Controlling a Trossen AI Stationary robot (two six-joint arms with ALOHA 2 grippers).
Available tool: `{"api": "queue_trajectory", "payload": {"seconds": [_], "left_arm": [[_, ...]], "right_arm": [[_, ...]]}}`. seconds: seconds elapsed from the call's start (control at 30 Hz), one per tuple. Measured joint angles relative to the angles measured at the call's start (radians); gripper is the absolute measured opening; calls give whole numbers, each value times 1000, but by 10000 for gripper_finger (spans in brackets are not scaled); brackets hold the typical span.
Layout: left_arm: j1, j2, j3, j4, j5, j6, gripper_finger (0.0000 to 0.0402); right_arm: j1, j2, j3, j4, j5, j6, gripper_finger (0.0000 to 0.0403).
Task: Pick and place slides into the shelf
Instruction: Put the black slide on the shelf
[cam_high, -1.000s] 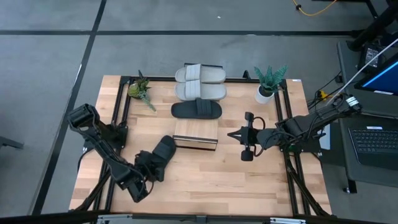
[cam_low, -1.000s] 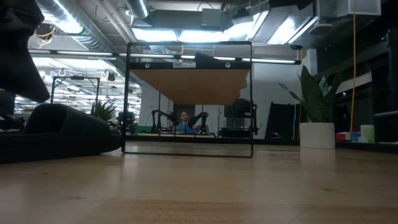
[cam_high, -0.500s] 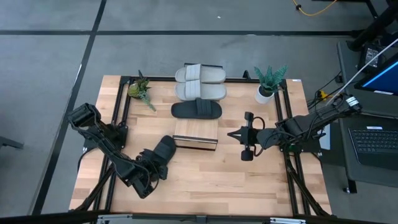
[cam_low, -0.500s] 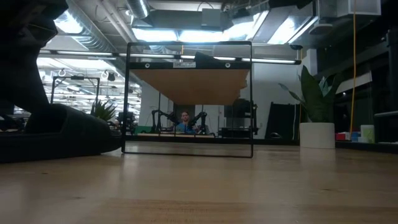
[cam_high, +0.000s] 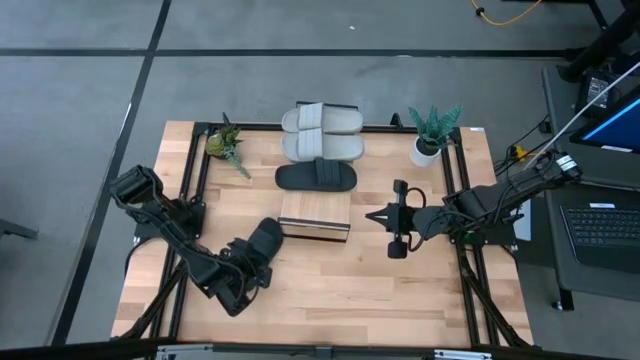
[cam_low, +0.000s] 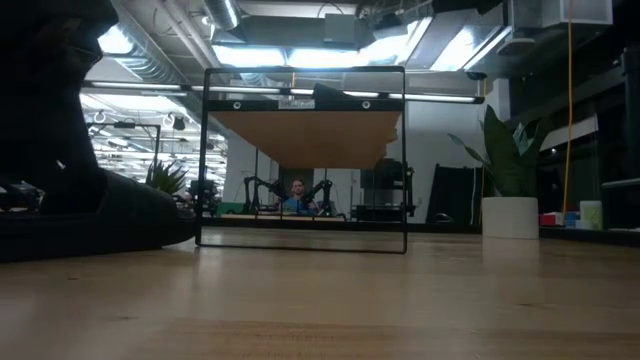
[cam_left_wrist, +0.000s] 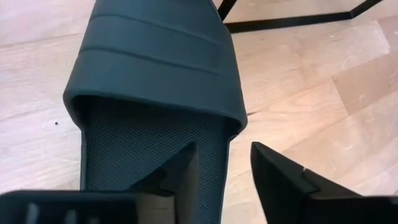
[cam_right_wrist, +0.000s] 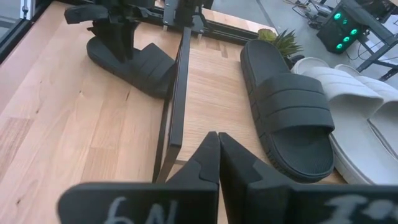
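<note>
A black slide (cam_high: 263, 242) lies sole down on the table left of the shelf (cam_high: 315, 215); it also shows in the left wrist view (cam_left_wrist: 155, 56) and the low view (cam_low: 100, 215). My left gripper (cam_high: 241, 279) is open at its heel end. In the left wrist view (cam_left_wrist: 222, 149), one finger (cam_left_wrist: 180, 177) is over the footbed and the other (cam_left_wrist: 280, 180) is outside the slide's side edge. A second black slide (cam_high: 316, 177) and two light grey slides (cam_high: 322, 133) lie on the shelf. My right gripper (cam_high: 384, 217) is shut and empty to the right of the shelf. My left gripper stands astride the black slide's side edge (cam_left_wrist: 227, 158) near the heel, coming from the table's near left side along the slide. I cannot tell whether the fingers touch it. The slide lies flat on the table.
Two small potted plants stand at the far left (cam_high: 226, 145) and far right (cam_high: 432, 133) of the table. The shelf's dark frame (cam_right_wrist: 177, 81) stands between the two black slides. Bare tabletop (cam_high: 350, 290) lies along the near edge.
My left gripper has barely moved at the black slide's heel end. The slide has stayed in place.
</note>
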Motion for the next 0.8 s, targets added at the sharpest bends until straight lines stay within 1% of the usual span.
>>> {"api": "queue_trajectory", "payload": {"seconds": [0.17, 0.33, 0.6, 0.8], "left_arm": [[30, 0, 0, 32, -3, -7, 161], [64, 0, 0, 83, -3, 15, 163], [112, 0, 0, 87, -3, 56, 163], [127, 0, 0, 87, 4, 71, 163]], "right_arm": [[0, 0, 0, 0, 0, 1, 3], [0, 0, 0, 0, 0, 0, 3], [0, 0, 0, -17, -2, -1, 3], [0, 0, 1, -29, -2, -1, 3]]}}
